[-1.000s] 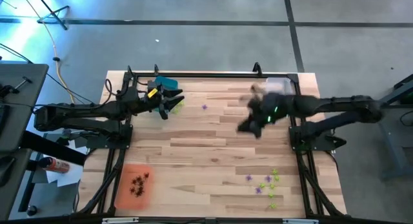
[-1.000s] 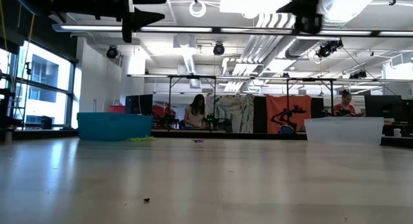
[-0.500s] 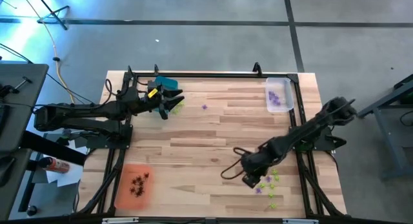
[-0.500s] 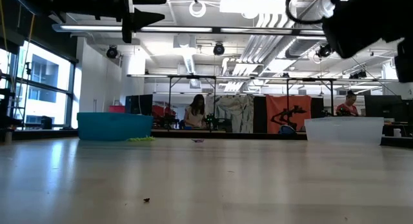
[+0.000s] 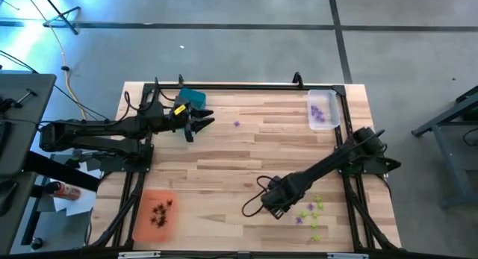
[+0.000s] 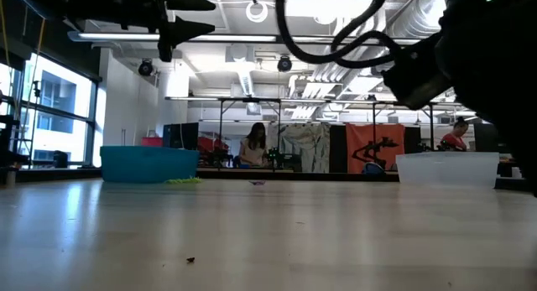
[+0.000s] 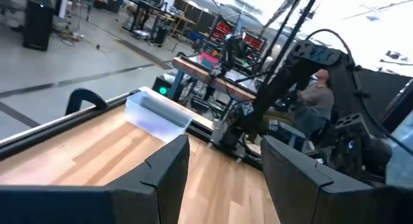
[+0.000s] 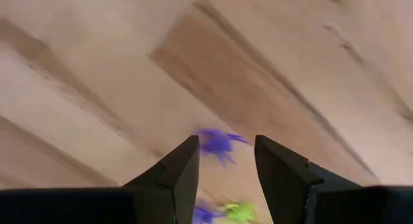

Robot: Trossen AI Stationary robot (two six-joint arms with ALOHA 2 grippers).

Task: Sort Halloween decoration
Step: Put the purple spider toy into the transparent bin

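The Halloween decoration is tiny spiky trinkets. A loose group of green and purple ones (image 5: 311, 212) lies near the table's near right corner, and a single purple one (image 5: 237, 124) lies at the far middle. My right gripper (image 5: 280, 207) points down at the left edge of that group, open. In its wrist view a purple trinket (image 8: 217, 142) lies on the wood just beyond the gap between its fingers (image 8: 226, 144), untouched. My left gripper (image 5: 203, 124) hangs level and open beside the teal tray (image 5: 192, 96), nothing between its fingers (image 7: 226, 146).
A clear tray (image 5: 323, 110) with purple trinkets stands at the far right. An orange tray (image 5: 155, 213) with dark ones sits at the near left. In the low view, green bits (image 6: 183, 181) lie by the teal tray (image 6: 148, 163). People sit in the room beyond.
My right gripper has swung from beside the clear tray at the far right toward the near edge. It has come down and tipped from nearly level to pointing down, and now stands over the loose trinkets. No trinket has moved.
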